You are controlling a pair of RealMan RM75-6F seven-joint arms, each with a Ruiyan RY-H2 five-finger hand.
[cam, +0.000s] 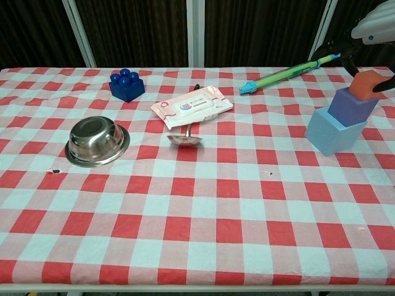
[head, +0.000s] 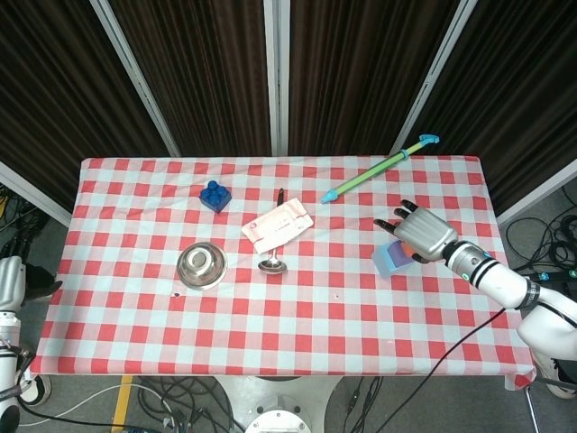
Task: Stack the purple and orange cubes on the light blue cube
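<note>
A light blue cube [cam: 331,132] sits near the table's right edge with a purple cube [cam: 352,105] stacked on it. An orange cube [cam: 368,84] rests tilted on the purple one, pinched between dark fingers of the right hand [head: 422,232]. The left hand [head: 11,282] hangs off the table's left edge; its fingers cannot be made out. Bare checked tablecloth [cam: 203,228] stretches in front. A steel bowl [cam: 97,142] and wipes packet [cam: 192,106] lie well apart to the left.
</note>
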